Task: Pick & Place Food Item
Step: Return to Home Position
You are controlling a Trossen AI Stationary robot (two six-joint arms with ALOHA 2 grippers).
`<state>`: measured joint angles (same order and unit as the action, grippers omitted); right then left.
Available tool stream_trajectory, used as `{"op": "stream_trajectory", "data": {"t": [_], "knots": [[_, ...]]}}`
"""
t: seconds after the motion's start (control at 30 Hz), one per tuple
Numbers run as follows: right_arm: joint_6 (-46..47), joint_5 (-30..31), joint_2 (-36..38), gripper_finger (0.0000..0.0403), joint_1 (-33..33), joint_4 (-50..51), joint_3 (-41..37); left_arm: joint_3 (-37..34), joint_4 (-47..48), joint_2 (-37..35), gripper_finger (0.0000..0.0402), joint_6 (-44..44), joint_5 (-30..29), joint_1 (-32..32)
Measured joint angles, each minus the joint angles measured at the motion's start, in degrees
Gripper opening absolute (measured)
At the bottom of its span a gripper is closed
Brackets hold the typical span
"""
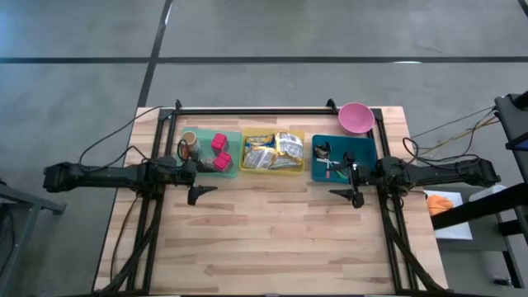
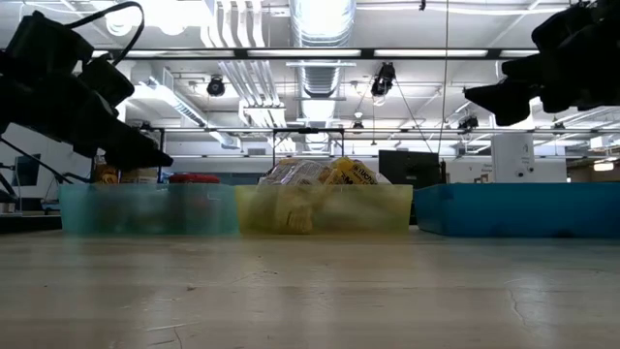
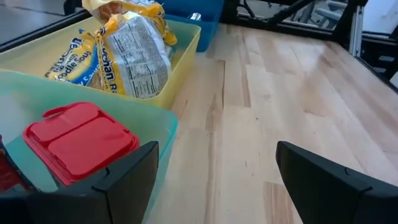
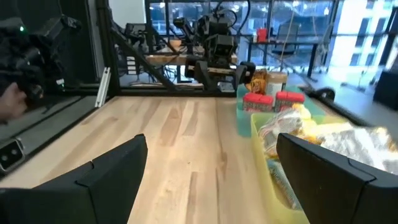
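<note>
Crinkled yellow noodle packs (image 1: 276,151) were found in the translucent yellow plastic bin (image 1: 272,172) by the worktop's far edge. The left gripper (image 1: 200,192) and right gripper (image 1: 355,198) were held with fingers apart (empty); homing was judged done, with no retraction needed.

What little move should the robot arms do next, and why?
Probably none: keep both arms at rest. The left pincer and right pincer hang open and empty, the red cans lie in the green bin, the noodle packs in the yellow bin, and no food lies loose on the table.
</note>
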<state>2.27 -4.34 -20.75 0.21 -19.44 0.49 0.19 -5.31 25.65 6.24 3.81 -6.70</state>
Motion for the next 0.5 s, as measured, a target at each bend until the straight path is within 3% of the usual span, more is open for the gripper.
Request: {"op": "stream_trajectory", "data": {"t": [0.5], "knots": [[3.57, -0.04, 0.00, 0.0352, 0.00, 0.17, 0.00, -0.04, 2.95, 0.00, 0.0333, 1.29, 0.00, 0.00]]}}
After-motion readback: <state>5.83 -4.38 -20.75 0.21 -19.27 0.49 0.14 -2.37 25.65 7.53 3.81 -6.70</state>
